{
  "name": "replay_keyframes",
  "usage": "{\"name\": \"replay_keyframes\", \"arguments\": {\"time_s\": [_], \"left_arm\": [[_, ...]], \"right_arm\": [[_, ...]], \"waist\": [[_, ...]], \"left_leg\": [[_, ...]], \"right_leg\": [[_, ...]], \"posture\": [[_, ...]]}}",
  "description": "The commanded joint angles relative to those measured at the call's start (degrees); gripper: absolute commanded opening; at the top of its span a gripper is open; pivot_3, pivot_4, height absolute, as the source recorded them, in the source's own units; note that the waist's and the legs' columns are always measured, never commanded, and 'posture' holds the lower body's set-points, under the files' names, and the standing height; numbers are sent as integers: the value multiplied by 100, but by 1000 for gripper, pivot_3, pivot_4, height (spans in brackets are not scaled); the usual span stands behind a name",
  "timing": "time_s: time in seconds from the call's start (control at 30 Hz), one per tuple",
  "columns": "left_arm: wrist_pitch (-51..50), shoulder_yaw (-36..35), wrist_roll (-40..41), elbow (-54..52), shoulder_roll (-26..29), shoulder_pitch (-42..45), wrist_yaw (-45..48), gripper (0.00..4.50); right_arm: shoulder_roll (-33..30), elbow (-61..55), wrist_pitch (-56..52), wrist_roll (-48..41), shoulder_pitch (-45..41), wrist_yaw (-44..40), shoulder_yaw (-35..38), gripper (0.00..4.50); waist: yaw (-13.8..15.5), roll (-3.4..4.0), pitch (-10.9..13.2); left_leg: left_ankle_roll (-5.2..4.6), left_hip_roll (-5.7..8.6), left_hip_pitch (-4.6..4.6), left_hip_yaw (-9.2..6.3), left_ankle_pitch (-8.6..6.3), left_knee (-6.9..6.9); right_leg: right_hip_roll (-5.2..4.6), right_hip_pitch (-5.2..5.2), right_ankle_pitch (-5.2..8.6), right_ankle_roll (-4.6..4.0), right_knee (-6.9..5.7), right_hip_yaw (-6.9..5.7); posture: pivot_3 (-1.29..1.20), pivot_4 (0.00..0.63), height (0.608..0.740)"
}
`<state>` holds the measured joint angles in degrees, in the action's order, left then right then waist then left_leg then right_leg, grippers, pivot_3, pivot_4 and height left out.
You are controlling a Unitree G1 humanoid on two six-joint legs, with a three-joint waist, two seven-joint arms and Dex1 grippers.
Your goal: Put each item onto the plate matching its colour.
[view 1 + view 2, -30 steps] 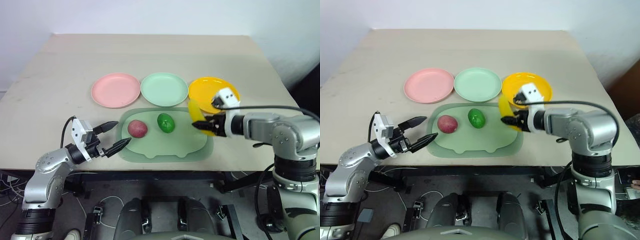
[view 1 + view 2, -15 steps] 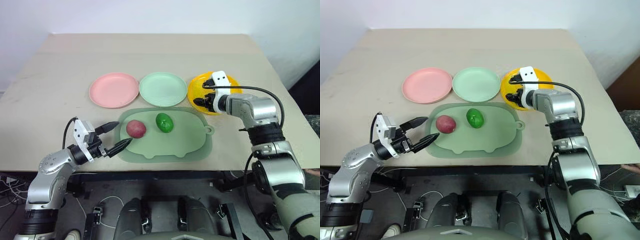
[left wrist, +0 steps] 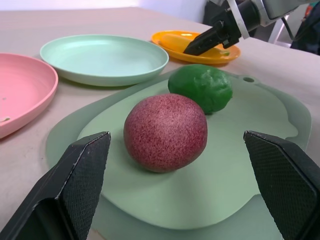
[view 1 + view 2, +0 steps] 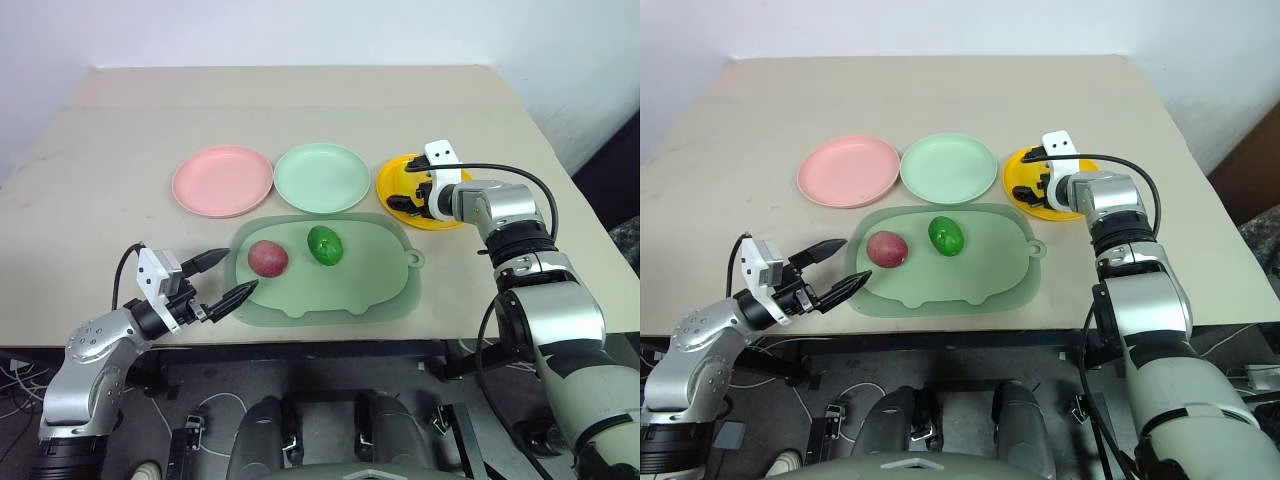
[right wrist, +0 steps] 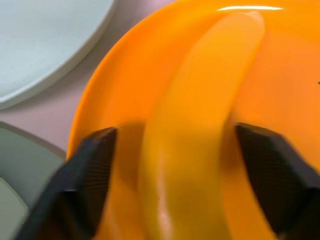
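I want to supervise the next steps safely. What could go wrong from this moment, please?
1. The right gripper is open with its fingers on both sides of the banana on the orange-yellow plate. Pulling back crookedly might drag the banana or push the plate.
2. The dark red lump and green fruit on the mat look roundish; a nudge from the open left gripper might roll one away.

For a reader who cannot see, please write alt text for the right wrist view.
A curved yellow toy banana lies on the round orange-yellow plastic plate, between the open right pincer's two black fingers.
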<state>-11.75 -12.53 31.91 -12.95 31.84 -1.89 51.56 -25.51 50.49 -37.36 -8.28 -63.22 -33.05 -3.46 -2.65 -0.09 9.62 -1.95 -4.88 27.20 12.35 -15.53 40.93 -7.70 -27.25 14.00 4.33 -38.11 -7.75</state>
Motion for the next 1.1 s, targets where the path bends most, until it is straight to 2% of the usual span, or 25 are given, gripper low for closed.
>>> {"name": "replay_keyframes", "arguments": {"time_s": [0.03,0.2,0.37,0.53,0.73,1.1], "left_arm": [[76,-157,65,-175,74,18,4,4500],[59,-173,81,-119,111,76,43,4500],[41,-137,77,-40,123,154,89,4500],[24,-65,51,72,110,301,130,4500],[19,-35,39,134,114,385,163,4500],[10,-71,22,53,136,327,135,4500]], "right_arm": [[-250,-1557,-380,-390,273,-351,363,4476],[-380,-4274,-1865,-1111,1352,-419,631,4476],[119,-6051,-2987,-1715,2154,74,840,4476],[833,-6391,-3615,-1955,2274,640,1000,4476],[1738,-6284,-4362,-2013,2059,1348,1137,4476],[1755,-5709,-4053,-1893,2136,1362,564,4476]], "waist": [[11,2,1],[23,1,0],[1,0,-2],[17,0,-2],[12,-2,-3],[5,-3,-4]], "left_leg": [[0,0,1,-3,0,0],[0,-8,2,-15,0,0],[2,-9,0,-18,-1,3],[8,-7,0,-17,-5,6],[8,-2,2,-13,-5,6],[16,1,3,-2,-8,6]], "right_leg": [[0,-2,0,0,-1,1],[-2,0,0,0,1,-2],[-2,2,-2,-3,-2,-1],[-2,3,-2,-4,-2,-1],[1,2,-2,-4,-4,-2],[3,0,-2,-4,-4,-2]], "posture": [[0,150,695],[0,150,695],[0,150,695],[0,150,695],[0,150,695],[0,150,695]]}}
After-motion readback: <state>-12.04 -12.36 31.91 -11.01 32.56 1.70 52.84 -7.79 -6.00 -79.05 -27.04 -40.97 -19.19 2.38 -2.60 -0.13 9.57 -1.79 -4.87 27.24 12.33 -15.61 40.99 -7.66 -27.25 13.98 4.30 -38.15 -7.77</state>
